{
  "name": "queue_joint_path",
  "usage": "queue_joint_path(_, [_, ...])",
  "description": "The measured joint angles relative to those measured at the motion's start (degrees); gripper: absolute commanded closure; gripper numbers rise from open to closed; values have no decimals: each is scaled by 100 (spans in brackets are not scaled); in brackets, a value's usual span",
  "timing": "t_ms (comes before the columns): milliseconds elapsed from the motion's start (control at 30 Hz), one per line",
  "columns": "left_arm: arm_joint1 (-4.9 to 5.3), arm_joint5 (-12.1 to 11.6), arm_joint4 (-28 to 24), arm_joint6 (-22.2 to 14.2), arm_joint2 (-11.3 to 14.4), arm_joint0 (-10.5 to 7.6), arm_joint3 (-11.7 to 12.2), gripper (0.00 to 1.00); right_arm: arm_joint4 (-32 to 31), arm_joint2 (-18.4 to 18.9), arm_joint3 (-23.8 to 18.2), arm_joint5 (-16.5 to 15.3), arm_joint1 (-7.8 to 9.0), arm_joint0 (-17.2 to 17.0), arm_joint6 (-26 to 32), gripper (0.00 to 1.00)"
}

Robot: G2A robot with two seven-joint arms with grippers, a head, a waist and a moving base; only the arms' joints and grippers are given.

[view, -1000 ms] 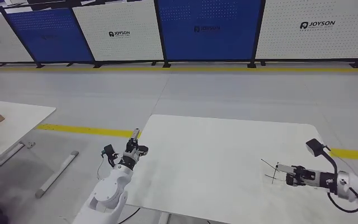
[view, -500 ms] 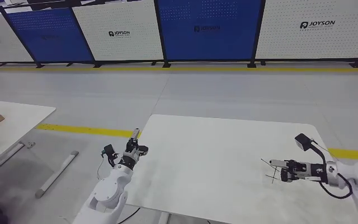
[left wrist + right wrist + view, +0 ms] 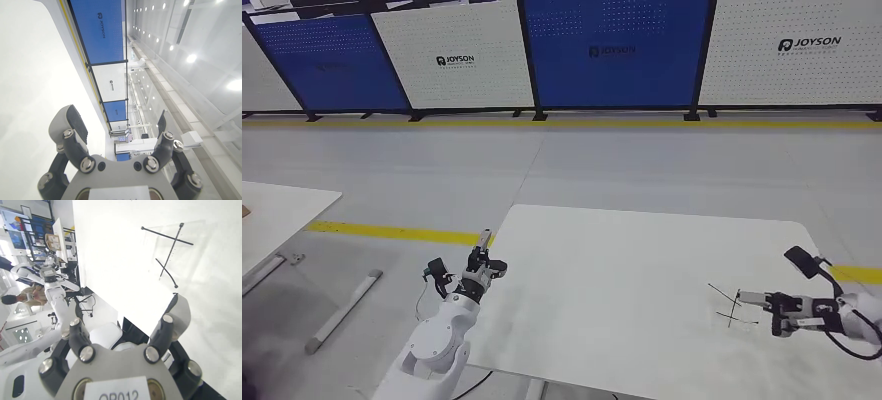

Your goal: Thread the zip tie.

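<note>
From my console the top view puts the right gripper [image 3: 747, 298] low at the right of the frame, over the white table [image 3: 622, 290]; its jaws are spread wide and hold nothing; in the right wrist view the gripper [image 3: 124, 306] has one fingertip [image 3: 175, 296] just beside the end of a tie, and I cannot tell whether they touch; the three black zip ties [image 3: 732, 308] lie flat and crossed over one another on the table, none threaded; the left gripper [image 3: 482, 243] sits at the table's left edge, well apart from the ties; its own view shows the jaws [image 3: 119, 119] wide and empty.
</note>
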Motion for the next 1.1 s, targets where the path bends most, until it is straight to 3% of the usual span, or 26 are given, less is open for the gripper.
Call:
queue_joint_path(67, [0,0,0,0,0,0,0,0,-102,-173,45,166,21,113,0,0])
queue_joint_path(400, [0,0,0,0,0,0,0,0,-96,-166,55,159,19,107,-2,0])
queue_joint_path(633, [0,0,0,0,0,0,0,0,-132,-665,646,666,1,568,0,0])
queue_joint_path(733, [0,0,0,0,0,0,0,0,22,-777,945,664,-45,782,-43,0])
queue_joint_path(1100, [0,0,0,0,0,0,0,0,20,-780,946,658,-46,785,-49,0])
